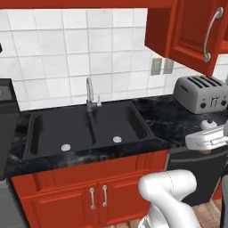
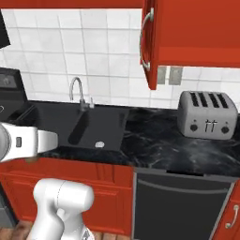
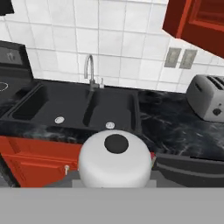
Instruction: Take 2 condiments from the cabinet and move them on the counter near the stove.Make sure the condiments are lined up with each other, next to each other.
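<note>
- You see the double sink (image 1: 84,129) sunk in the black surface (image 2: 164,140), nothing but its two drains inside.
- The red cabinet (image 1: 191,31) hangs with its door open above the toaster (image 2: 207,114); its inside is partly hidden from you.
- A brown shaker (image 1: 205,151) peeks beneath the white hand at the left base view's right edge.
- Claw (image 1: 209,138): its fingers are cut off, so you cannot tell how wide it stands or whether it grips the shaker.

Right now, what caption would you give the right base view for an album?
A black double sink and silver toaster sit on the marble-look counter, beneath a red cabinet with its door ajar.
</note>
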